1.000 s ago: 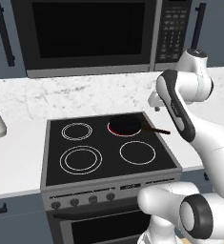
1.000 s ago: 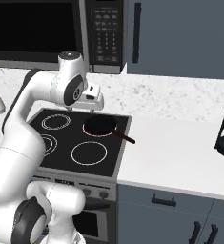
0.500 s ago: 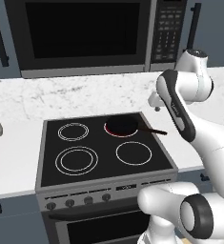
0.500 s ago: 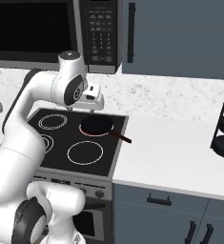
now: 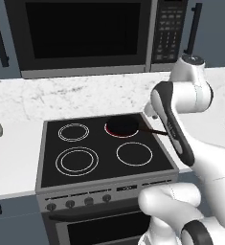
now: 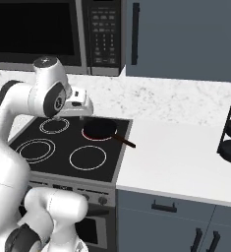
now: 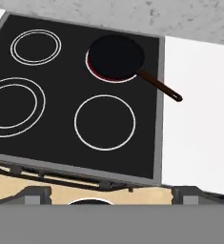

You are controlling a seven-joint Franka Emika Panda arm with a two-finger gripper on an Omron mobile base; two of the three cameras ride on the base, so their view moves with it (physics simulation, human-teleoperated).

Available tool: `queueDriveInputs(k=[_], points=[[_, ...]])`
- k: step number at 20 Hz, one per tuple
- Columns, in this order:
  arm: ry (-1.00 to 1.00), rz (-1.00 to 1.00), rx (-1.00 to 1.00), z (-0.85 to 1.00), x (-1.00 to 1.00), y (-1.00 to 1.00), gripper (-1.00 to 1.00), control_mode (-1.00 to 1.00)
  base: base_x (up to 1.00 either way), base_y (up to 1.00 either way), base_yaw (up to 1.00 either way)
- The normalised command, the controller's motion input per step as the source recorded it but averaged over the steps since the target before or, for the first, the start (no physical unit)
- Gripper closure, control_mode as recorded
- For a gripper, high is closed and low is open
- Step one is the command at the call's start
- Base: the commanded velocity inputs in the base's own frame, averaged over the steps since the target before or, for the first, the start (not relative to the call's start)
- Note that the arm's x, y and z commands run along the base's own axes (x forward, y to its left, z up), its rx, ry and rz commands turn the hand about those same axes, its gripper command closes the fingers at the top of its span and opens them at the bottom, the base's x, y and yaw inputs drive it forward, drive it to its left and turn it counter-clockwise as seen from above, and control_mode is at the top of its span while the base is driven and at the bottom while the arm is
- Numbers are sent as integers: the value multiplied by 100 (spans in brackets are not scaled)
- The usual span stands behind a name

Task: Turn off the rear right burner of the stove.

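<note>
The rear right burner (image 7: 98, 74) is glowing under a pan (image 7: 116, 56), upper centre; gripper state I cannot tell, hanging high above the stove (image 7: 75, 143).

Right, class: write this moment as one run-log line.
stage: approach | rear right burner: rim glowing red, dark pan on it | stove: front knobs untouched | tool: above cooktop, not at knobs

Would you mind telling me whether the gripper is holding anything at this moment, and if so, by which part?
Nothing is held. The hand view looks down from above the stove; nothing sits between the gripper fingertips.
</note>
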Motion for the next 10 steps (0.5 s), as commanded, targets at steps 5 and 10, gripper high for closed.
queueDriveInputs(k=[5,10], points=[[-27,16,-48,-84,-100,100,-100,-100,0,0,0],[-22,15,-48,-98,-100,100,-100,-100,0,0,0]])
